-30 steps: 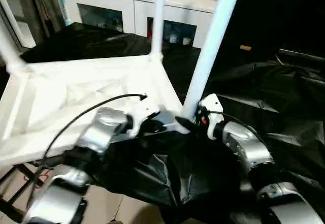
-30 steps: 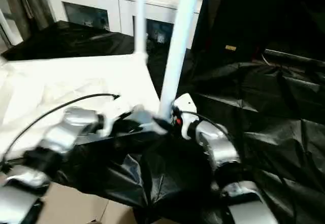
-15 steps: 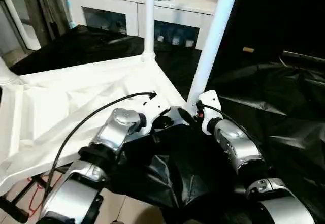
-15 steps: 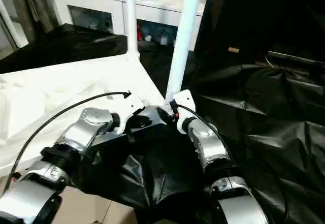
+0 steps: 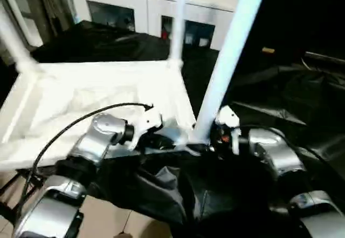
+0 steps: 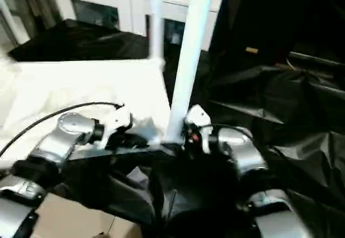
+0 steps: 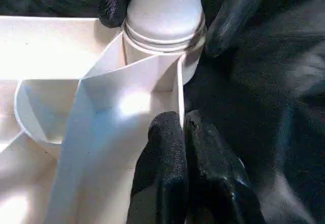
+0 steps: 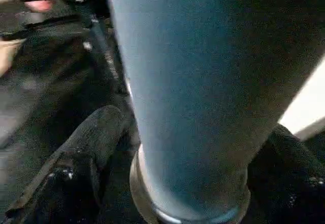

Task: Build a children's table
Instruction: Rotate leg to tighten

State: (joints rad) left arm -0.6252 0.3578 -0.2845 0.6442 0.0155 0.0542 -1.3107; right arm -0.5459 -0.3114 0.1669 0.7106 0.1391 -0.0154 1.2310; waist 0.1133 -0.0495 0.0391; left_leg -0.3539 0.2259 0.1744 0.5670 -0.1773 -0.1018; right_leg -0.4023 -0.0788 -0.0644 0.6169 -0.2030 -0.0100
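Right gripper (image 5: 209, 141) is straddling the base of the near leg (image 5: 223, 68), fingers spread either side, where it meets the tabletop (image 5: 81, 100) corner socket. Left gripper (image 5: 180, 141) is pinching the tabletop's edge wall just beside that socket.

Head views: two more legs (image 5: 178, 19) are already standing at other corners. Since 0.5 s ago the whole frame is shifting, so mostly camera motion; the right forearm is now sitting lower and squarer behind the leg.

Left wrist: own fingers (image 7: 170, 153) are lying together on the thin rib beside the socket (image 7: 162, 46), narrow grip. The leg is seated down to its ringed collar, with the right gripper's fingers (image 7: 233, 10) flanking it.

Right wrist: fingers (image 8: 96, 132) are bracketing the leg (image 8: 203, 82) at its collar; contact is hard to confirm.

Judgement: the leg is looking near home; a push or twist is probably finishing it.
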